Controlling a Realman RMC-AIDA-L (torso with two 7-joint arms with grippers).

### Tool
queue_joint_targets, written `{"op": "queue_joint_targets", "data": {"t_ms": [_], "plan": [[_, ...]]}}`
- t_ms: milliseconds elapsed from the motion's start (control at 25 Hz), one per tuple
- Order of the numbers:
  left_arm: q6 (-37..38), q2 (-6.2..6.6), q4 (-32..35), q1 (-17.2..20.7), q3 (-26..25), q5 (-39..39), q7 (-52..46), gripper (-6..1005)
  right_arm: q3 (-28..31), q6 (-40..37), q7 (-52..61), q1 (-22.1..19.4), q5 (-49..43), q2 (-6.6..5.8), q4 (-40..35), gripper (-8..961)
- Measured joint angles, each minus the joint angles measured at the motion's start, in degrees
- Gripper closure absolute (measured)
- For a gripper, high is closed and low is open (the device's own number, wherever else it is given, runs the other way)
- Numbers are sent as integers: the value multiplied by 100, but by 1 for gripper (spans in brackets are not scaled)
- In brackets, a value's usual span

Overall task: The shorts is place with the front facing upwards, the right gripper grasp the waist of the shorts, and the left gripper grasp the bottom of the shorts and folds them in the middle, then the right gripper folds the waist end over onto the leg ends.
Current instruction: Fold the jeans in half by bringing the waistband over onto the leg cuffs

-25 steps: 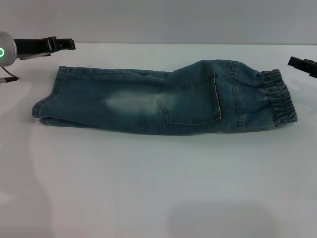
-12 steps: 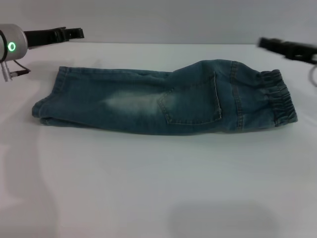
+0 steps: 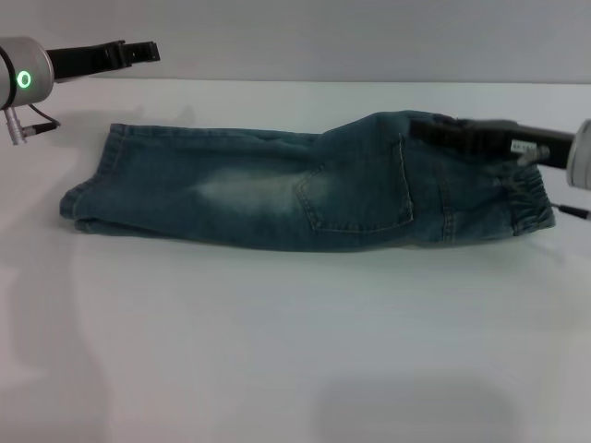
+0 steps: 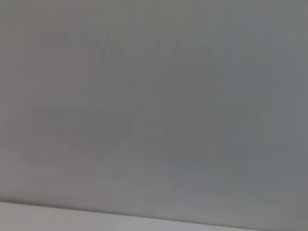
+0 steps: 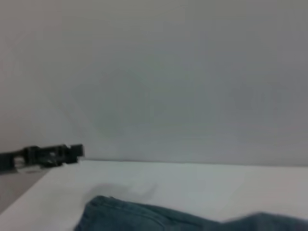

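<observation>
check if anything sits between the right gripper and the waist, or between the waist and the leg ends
Nothing visible does. The right gripper hangs over the shorts beside the waist. Only the shorts' own denim lies between the waist and the leg ends.

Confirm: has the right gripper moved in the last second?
Yes. The right gripper has swung in from the table's right edge, now over the shorts past the waist.

Right end effector (image 3: 427,128) now over waist (image 3: 522,189)
</observation>
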Motion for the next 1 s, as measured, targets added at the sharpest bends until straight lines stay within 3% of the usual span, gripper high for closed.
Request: {"op": "queue_joint_targets", "data": {"t_ms": [1000], "plan": [[177, -21, 53, -61, 27, -2, -3, 171, 184, 378, 5, -1007, 11, -44, -102, 468]]}}
